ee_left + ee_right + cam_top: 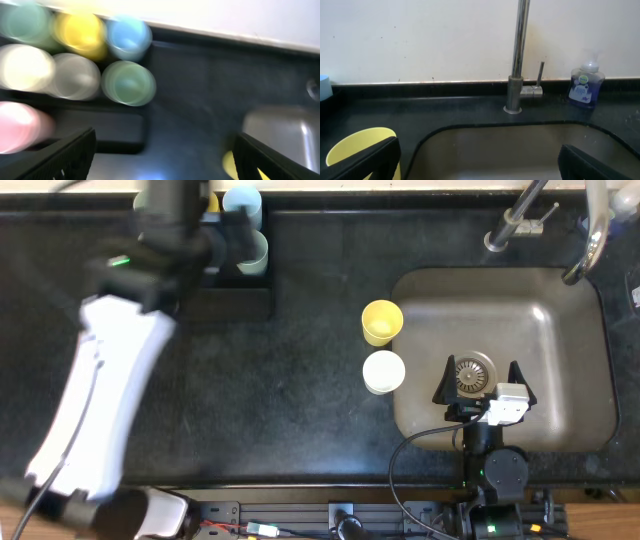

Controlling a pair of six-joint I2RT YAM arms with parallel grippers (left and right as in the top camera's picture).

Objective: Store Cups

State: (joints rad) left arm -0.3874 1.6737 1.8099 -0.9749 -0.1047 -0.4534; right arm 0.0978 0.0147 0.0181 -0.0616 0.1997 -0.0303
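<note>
Two loose cups stand on the dark counter beside the sink: a yellow cup (381, 322) (362, 150) and a white cup (384, 371) just in front of it. At the back left, a black tray (235, 302) (120, 132) holds several upright cups, among them a blue cup (129, 36), a green cup (129, 82), a second yellow cup (82, 32) and a pink cup (20, 125). My left gripper (236, 242) (165, 160) hangs open above the tray's right side with nothing in it. Over the sink basin, my right gripper (483, 378) (480, 165) is open and holds nothing.
The steel sink (560, 310) fills the right of the counter, with a faucet (520, 60) and a soap bottle (585, 85) behind it by the white wall. The dark counter (300, 420) between tray and sink is bare but for the two loose cups.
</note>
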